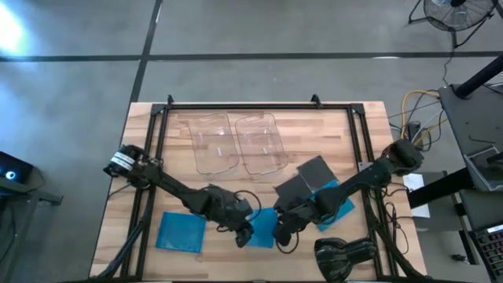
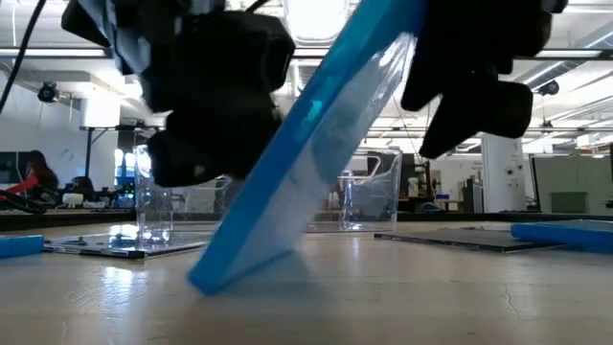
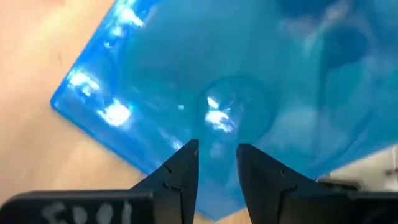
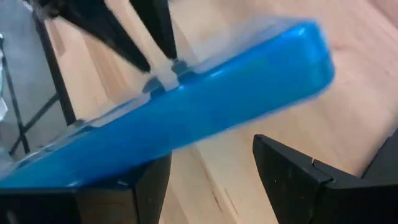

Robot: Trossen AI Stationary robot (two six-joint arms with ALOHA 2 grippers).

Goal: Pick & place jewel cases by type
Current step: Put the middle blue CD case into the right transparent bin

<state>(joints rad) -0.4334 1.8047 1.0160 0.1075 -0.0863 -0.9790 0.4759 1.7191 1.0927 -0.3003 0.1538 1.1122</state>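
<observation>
Left wrist view, claw (image 3: pixel 216 155) lettering blurred, perhaps "5001", blue case (image 3: pixel 236 93)

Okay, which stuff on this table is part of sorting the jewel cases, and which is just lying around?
Job:
- tilted blue case, between left gripper and right gripper
- blue case, lying flat
- blue case under the right arm
- dark cases
- clear trays

Lying about:
- black device at the table's edge
- cables off the table

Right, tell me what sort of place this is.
Probably a robotics lab or workshop: a wooden table on bare concrete floor, a floor fan, and open ceiling lights with workstations behind.
</observation>
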